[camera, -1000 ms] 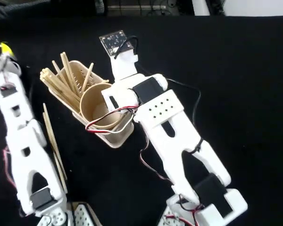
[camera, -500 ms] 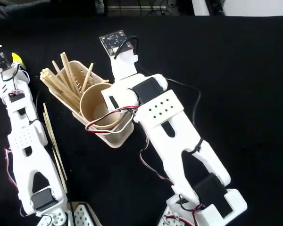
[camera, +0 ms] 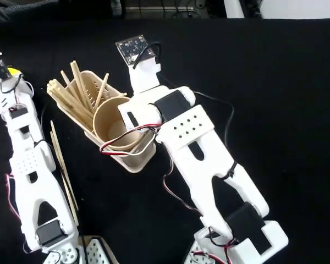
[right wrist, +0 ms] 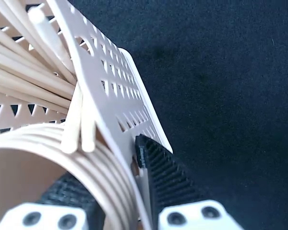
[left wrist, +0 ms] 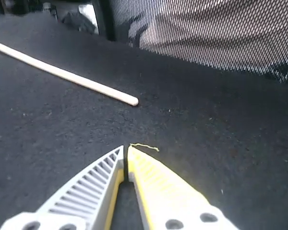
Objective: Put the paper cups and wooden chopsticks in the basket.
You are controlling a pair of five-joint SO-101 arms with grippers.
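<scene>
Black cloth (camera: 275, 110) over the whole table, with dark clutter along the far edge. Farthest left, found a lone chopstick (left wrist: 62, 74) lying flat on the cloth, well outside the basket (right wrist: 120, 100) and a little ahead of the left gripper (left wrist: 126, 149). Saw that claw pinched together on nothing, tips touching, low over the cloth and apart from the stick.

Next along, between the left arm and the basket, counted two or perhaps three loose chopsticks (camera: 62, 168) lying side by side on the cloth, not yet collected.

Toward the middle, noted the basket resting on the cloth, a bundle of chopsticks (camera: 71, 93) fanning out of its far end and the paper cups (camera: 111, 125), nested into one stack, sitting in its near end. Found the right gripper (right wrist: 113, 165) at that stack, claw drawn narrow on the cups' rim: one finger down inside the top cup, the other outside, against the basket wall.

Judged the cups as good as delivered, wanting only a release and a clear lift away. Judged most of the wooden sticks delivered too. Left to do, by the look of it: fetch the lone chopstick at the far left, gather the loose ones beside the left arm, and drop all of them in with the bundle. Reckoned thin sticks lying flat on soft cloth an awkward pinch.
</scene>
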